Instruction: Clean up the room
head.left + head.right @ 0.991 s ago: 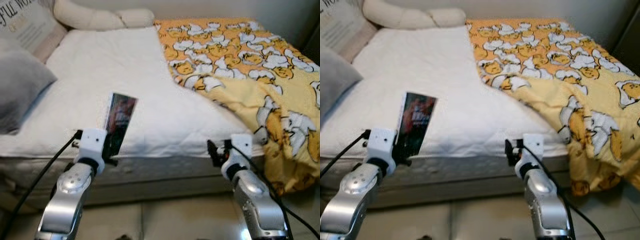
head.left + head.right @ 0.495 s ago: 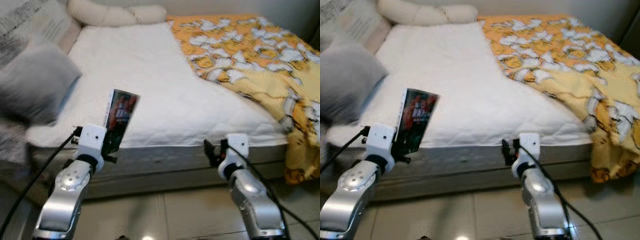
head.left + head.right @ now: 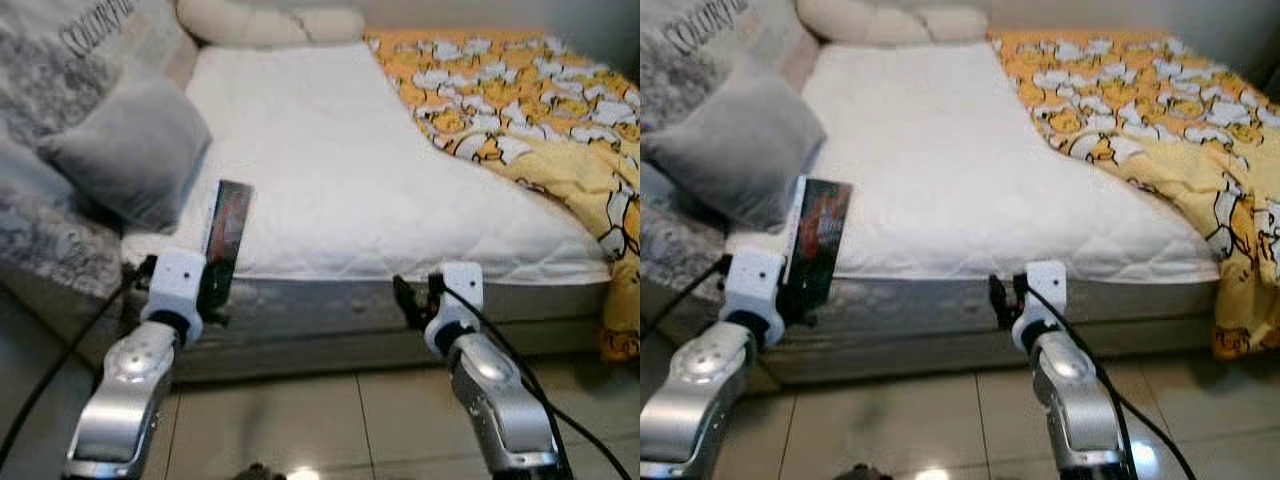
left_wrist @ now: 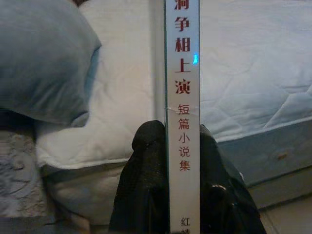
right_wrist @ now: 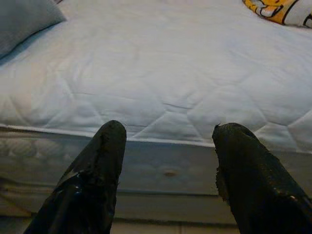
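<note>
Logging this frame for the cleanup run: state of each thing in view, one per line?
book: upright, clamped spine-on in the left pincer
left pincer: shut on the book, held before the bed edge
right pincer: open, empty, pointed at the mattress side
yellow duvet: pulled back, hanging off the bed's right side
mattress: mostly uncovered
grey pillow: resting at the mattress's left edge

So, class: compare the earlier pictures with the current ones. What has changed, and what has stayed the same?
Mostly the camera has turned toward the robot's left: the grey pillow now sits further into view, and the yellow duvet has slid toward the right edge. Nothing on the bed itself moved. The left gripper stays shut on the book, held upright before the mattress edge; the right gripper stays open and empty.
</note>
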{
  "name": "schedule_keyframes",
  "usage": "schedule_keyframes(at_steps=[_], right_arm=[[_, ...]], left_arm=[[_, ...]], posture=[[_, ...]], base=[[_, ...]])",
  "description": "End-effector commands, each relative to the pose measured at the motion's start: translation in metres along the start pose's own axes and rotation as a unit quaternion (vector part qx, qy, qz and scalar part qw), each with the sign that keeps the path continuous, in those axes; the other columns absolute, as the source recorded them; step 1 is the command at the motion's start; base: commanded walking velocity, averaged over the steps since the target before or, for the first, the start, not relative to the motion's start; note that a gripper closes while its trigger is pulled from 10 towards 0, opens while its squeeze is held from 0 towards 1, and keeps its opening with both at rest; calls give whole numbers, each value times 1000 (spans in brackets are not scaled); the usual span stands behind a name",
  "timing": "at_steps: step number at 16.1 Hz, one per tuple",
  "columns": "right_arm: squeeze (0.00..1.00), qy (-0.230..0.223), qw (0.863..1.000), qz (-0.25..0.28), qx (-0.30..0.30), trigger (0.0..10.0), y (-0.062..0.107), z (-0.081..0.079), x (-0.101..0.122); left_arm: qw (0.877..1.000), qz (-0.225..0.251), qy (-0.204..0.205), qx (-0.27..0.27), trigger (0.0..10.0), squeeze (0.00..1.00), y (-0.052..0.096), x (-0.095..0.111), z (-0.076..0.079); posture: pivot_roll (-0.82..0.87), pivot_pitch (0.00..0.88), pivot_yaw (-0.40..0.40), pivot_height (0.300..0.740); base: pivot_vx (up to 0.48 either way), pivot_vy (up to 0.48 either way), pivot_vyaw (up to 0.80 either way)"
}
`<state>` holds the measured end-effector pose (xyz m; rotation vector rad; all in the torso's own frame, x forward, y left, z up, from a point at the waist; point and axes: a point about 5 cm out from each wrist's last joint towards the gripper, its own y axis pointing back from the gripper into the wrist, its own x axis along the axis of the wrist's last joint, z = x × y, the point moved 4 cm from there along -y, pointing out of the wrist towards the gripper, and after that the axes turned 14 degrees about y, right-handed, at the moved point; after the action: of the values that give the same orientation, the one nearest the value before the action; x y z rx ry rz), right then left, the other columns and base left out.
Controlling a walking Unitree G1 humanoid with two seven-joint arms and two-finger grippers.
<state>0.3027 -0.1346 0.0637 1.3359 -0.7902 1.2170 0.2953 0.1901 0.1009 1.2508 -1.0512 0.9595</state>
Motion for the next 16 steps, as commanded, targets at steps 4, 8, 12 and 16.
schedule_keyframes(at_steps=[4, 8, 12, 16], right_arm=[[0, 12, 1000, 9, 12, 10000, -2, -1, 6], [0, 2, 1000, 14, 12, 10000, -3, -3, 7], [0, 3, 1000, 19, 15, 10000, -5, -2, 10], [0, 27, 999, 28, 34, 10000, -6, -7, 14]], left_arm=[[1000, 29, -8, -3, 10000, 0, -1, 16, -1], [999, 30, -11, -5, 10000, 0, -2, 18, -2], [999, 29, -12, -11, 10000, 0, -3, 18, -2], [1000, 29, -9, -8, 10000, 0, -4, 19, -5]], posture=[[-70, 0, 24, 740], [-70, 0, 27, 740], [-72, 0, 27, 740], [-71, 0, 24, 740]], base=[[294, 0, 200], [302, 0, 400], [311, 0, 0], [320, 0, 0]])
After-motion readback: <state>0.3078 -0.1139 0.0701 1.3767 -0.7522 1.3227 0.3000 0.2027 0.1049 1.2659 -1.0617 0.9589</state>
